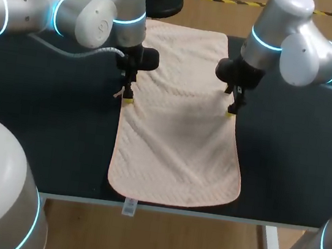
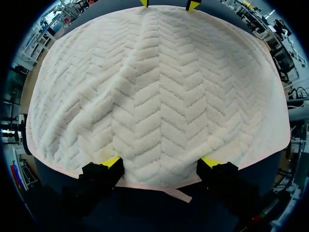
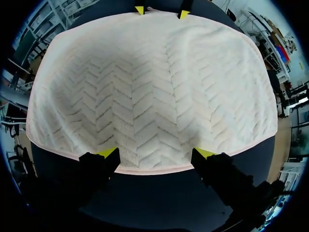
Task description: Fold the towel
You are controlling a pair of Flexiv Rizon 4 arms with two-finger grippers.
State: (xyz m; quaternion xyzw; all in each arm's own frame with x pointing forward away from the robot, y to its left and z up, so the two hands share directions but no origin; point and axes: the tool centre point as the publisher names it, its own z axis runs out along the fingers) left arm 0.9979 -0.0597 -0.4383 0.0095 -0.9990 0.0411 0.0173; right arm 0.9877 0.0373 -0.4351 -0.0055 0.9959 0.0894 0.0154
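The left gripper [image 2: 161,163] has its 2 fingers spread. Their yellow tips are set down on the towel [image 1: 180,133] just inside its left long hem, with nothing pinched. The right gripper [image 3: 155,157] mirrors it, 2 fingers spread and tips down just inside the towel's right long hem. Both sit about halfway along the towel's length, facing each other across its width. The towel lies flat on the table [image 1: 41,132], its long axis running from the robot's side to the far side. Each pair of tips lines up along its hem, so closing would likely gather cloth along that hem.
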